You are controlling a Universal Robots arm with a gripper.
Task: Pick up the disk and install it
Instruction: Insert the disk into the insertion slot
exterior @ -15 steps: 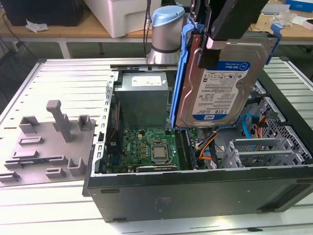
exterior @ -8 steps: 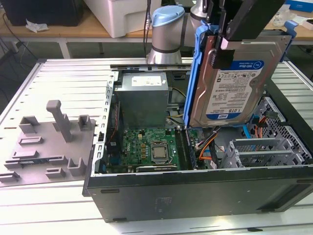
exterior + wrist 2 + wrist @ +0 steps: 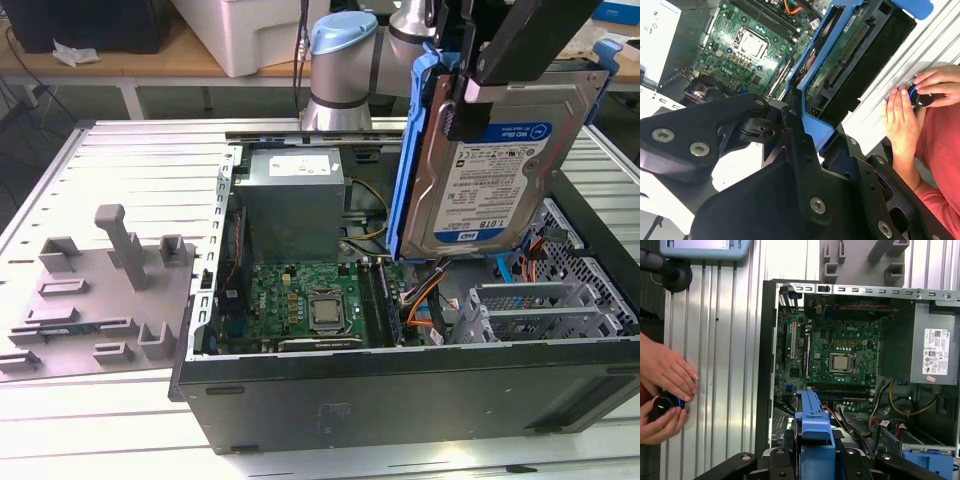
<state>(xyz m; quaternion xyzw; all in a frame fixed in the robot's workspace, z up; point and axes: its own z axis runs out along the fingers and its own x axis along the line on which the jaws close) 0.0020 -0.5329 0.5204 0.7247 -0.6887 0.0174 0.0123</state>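
- One disk hangs in the exterior view, lifted clear above the open computer case. Its long axis stands near upright, with the upper end leaning toward the exterior view's right. The white-and-blue label faces the camera. One blue carrier frame runs along its edges.
- One end effector holds the disk by its upper end, with its black fingers closed onto it. Inside the case lie one motherboard, one grey power supply and one metal drive cage. One grey fixture plate sits on the ribbed tabletop at the exterior view's left, just beside the case.
- In the second wrist view the disk's underside shows one green circuit board inside the carrier frame. The fingers pinch the near end of the frame, and the long axis runs away from the wrist. On the tabletop, a flat hand and a second hand meet at one small black knob.
- In the first wrist view the disk is seen edge-on, clamped between the fingers above the case's open side. One processor sits on the motherboard. The two hands are at the knob, beside the case.
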